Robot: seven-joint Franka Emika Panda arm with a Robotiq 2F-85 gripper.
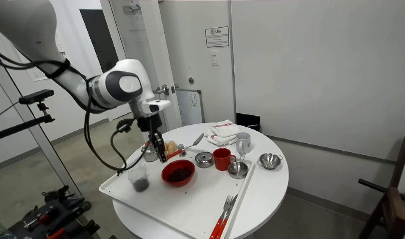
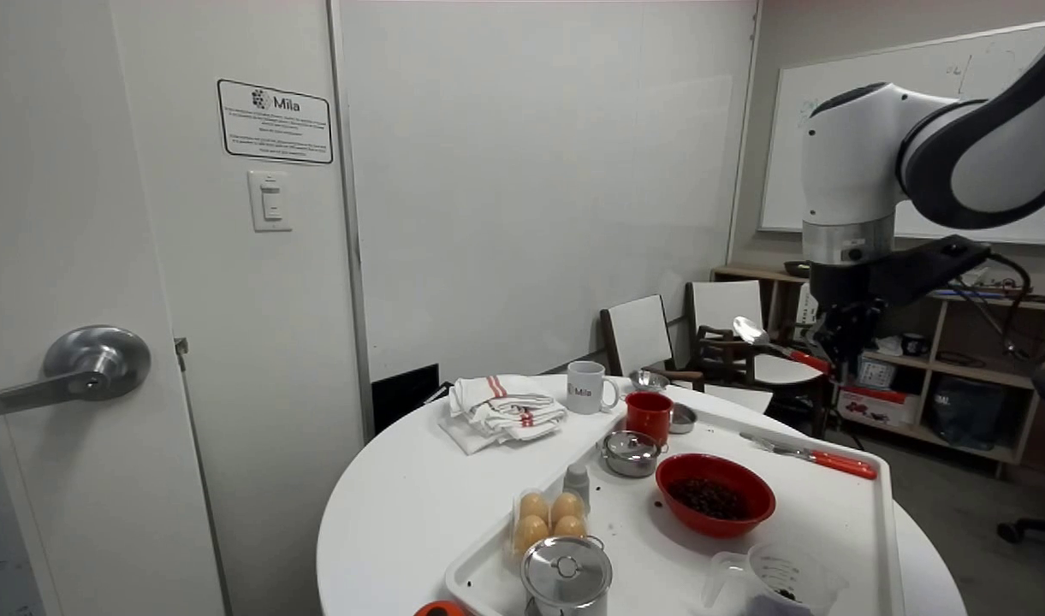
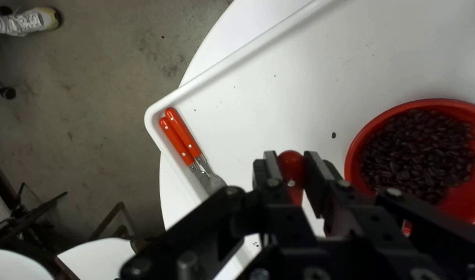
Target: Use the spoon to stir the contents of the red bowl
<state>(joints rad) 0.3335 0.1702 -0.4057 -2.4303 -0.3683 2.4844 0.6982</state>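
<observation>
The red bowl [image 1: 178, 163] stands on the white tray with dark beans in it; it also shows in an exterior view [image 2: 715, 527] and at the right of the wrist view [image 3: 461, 204]. My gripper [image 1: 163, 158] is shut on the orange-red handle of the spoon [image 1: 175, 154], near the handle's end. The handle end shows between the fingertips [image 3: 293, 167] in the wrist view, where the spoon's head is hidden. The spoon is held in the air, above bowl height. Its silvery head points away from the gripper and tilts upward, outside the bowl.
The tray [image 1: 202, 202] holds a fork and knife [image 1: 222, 217], a clear measuring cup [image 1: 140, 182], a lidded metal pot [image 1: 204, 160], a red mug [image 1: 222, 159], a small metal pan [image 1: 238, 170] and eggs [image 2: 549, 518]. A folded towel [image 2: 505, 406], white mug [image 2: 585, 389] and colander [image 1: 270, 161] stand beyond it.
</observation>
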